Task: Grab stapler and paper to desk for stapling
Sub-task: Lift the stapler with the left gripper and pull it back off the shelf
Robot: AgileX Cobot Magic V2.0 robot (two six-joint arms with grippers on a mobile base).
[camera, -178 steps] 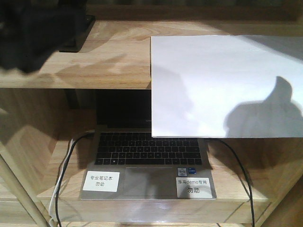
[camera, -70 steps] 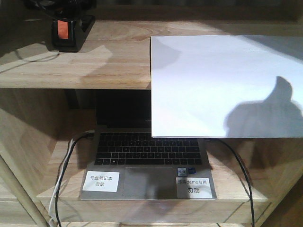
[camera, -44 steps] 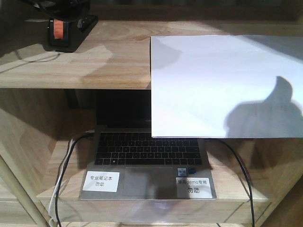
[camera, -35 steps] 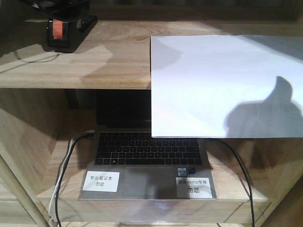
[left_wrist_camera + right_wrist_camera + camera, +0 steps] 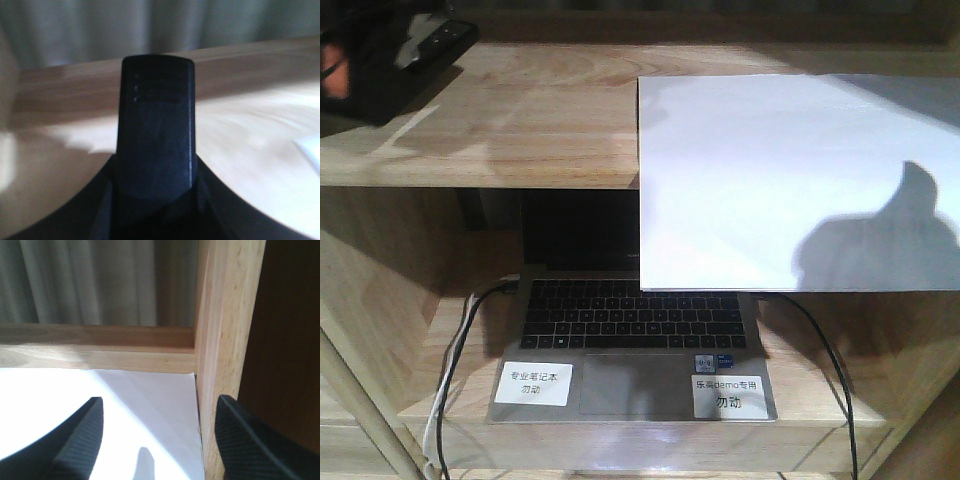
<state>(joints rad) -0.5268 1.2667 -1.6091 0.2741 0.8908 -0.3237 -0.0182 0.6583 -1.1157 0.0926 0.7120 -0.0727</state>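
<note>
My left gripper [image 5: 155, 210] is shut on the black stapler [image 5: 155, 130], which stands up between its fingers in the left wrist view. In the front view the stapler [image 5: 390, 50] is a dark, blurred shape at the top left, raised off the shelf board, with an orange patch at the frame's edge. The white paper [image 5: 790, 180] lies on the right of the shelf board and overhangs its front edge. My right gripper [image 5: 160, 440] is open just above the paper [image 5: 150, 405], near its far right corner. The desk is out of view.
The light wooden shelf board [image 5: 550, 120] bears the paper. An open laptop [image 5: 630, 350] with two white labels and black cables sits on the lower shelf. A wooden upright [image 5: 225, 340] stands close to my right gripper's right finger. A grey curtain hangs behind.
The stapler, which stood on the shelf's far left with my left gripper on it, has tilted and come off the board, moving left and nearer the camera. The paper has not moved.
</note>
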